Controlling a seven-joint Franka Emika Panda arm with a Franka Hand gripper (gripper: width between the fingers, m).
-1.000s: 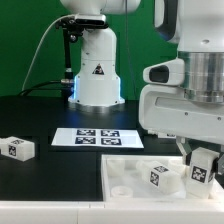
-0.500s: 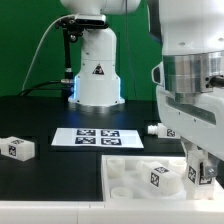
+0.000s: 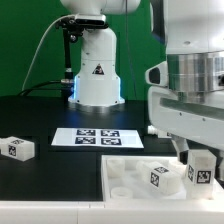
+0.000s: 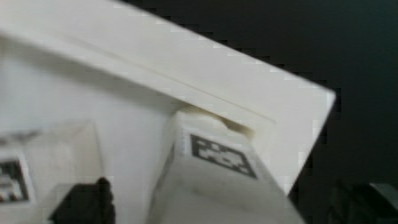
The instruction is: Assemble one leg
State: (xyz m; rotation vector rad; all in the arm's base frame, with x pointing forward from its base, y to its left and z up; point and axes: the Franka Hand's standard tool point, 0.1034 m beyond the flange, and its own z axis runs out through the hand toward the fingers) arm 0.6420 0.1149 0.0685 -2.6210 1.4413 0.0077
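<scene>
Leg (image 3: 201, 169) was a small white peg with a black-and-white square tag on its face, standing upright over the white panel (image 3: 125, 178) at the exterior view's right. Gripper (image 3: 200, 160) sat right at it, its fingers hard to make out — but open, not clamped on the leg. Wrist view showed the leg (image 4: 217, 165) blurred, its tip at a socket near the panel's (image 4: 107, 90) corner. Another tagged white peg (image 3: 17, 148) lay on the black table (image 3: 40, 115), well apart, past the marker board (image 3: 98, 138).
</scene>
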